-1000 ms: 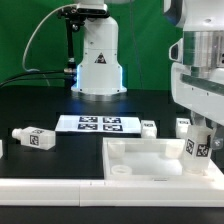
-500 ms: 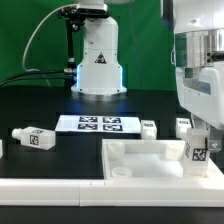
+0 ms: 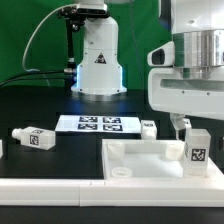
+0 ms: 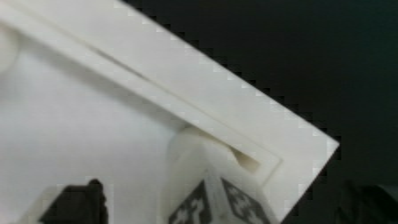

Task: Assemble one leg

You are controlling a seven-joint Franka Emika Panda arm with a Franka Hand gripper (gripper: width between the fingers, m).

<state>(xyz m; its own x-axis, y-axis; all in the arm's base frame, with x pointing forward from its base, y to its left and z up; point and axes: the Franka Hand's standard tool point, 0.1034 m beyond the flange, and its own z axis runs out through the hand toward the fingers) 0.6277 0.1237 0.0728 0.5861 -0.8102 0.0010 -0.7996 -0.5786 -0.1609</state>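
End effector (image 3: 181, 124), grip state unclear, above black table (image 3: 60, 105); green backdrop (image 3: 30, 25).

wall: a green curtain (image 3: 30, 30) hangs behind everything | surface (image 3: 40, 105): black and flat, it fills the middle of the exterior view | light: a small blue glow (image 3: 72, 72) shines far back | front: a white ledge (image 3: 50, 185) runs along the near edge

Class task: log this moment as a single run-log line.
gripper: above leg, state unclear | leg: upright in tray corner | spare leg: lying on table
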